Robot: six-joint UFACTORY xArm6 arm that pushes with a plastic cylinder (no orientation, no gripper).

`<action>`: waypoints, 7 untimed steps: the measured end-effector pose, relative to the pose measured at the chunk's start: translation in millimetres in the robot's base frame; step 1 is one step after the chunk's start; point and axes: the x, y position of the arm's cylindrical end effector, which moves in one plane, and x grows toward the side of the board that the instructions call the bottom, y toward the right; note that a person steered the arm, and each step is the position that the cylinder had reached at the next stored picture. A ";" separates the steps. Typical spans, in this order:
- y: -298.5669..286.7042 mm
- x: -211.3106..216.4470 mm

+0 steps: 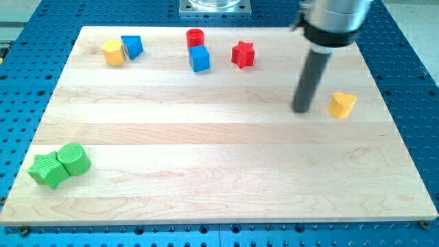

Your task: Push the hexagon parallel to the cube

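Where my tip [302,110] rests, yellow hexagon [113,52] well left.

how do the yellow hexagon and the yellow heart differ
The yellow hexagon sits near the view's top left, touching or nearly touching a blue block; the yellow heart stands alone at the view's right. The hexagon has flat sides, while the heart has a notch and rounded lobes. My tip is just to the left of the heart and far from the hexagon. Both are yellow, small and lie on the wooden board.
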 end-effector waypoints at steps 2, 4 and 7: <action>-24.3 1.9; -27.9 1.9; -337.1 -27.6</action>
